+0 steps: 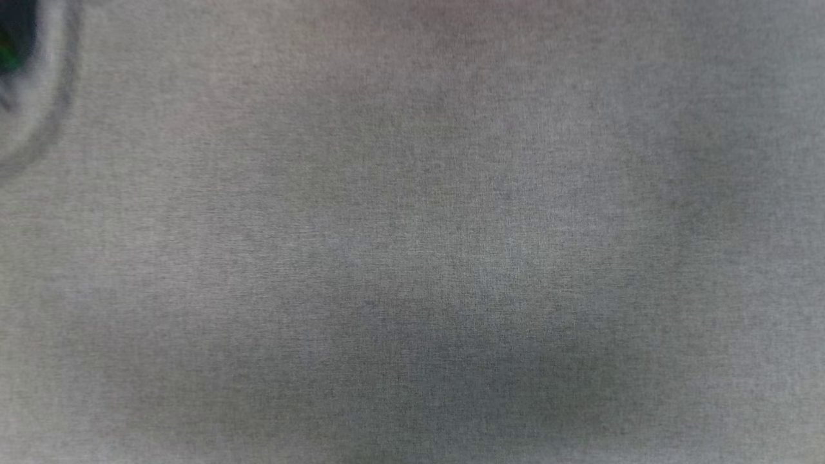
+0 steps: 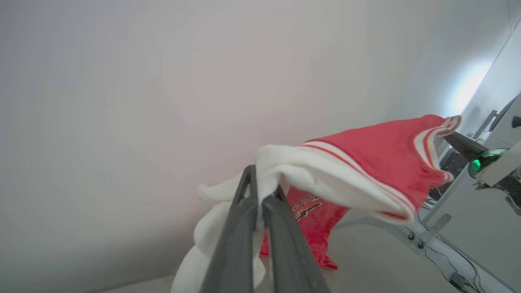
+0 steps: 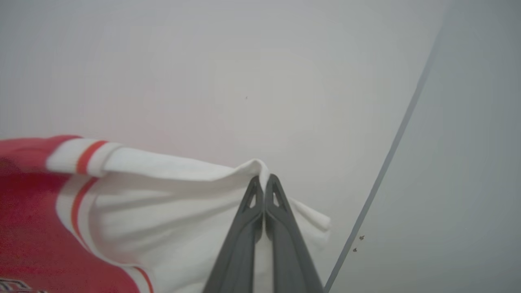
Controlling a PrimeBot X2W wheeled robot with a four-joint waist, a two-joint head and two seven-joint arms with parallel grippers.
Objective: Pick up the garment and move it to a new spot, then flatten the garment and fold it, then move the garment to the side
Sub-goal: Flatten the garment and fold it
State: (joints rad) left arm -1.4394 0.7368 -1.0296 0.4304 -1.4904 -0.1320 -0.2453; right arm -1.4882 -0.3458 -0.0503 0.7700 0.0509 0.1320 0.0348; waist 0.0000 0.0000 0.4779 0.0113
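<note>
**Position.** The garment (image 2: 378, 162) is held aloft, slung between both arms.
- **Left pincer** (image 2: 263, 184): the jaws are closed tight on a bunched fold of white sleeve, at centre-bottom of the left wrist view.
- **Right pincer** (image 3: 264, 180): the jaws are pressed together on a thin edge of white cloth, at the centre of the right wrist view.
- **Hang:** the red body spans from the centre to the right of the left wrist view. A red tail with dark lettering (image 2: 305, 205) hangs below it, down towards the pale surface (image 2: 378, 260) at lower right. Contact there cannot be confirmed.

**Assessment.** The carry to a new spot appears to be under way.
- Keep both pincers level and well apart, so the top edge runs taut.
- Lower until the hanging tail lands first, then draw away to lay the body out without creases.
- Release only once the cloth rests.

**Materials.**
- The garment is a soft, limp jersey knit that drapes in rounded folds.
- The white sleeves look slightly fleecy.
- The red-and-white striped trim (image 2: 431, 142) lies flatter and is probably a firmer band.
- The pincer fingers are dark, matte, slim and tapering.
- The head view gives a blurred grey woven surface (image 1: 412, 258).
</note>
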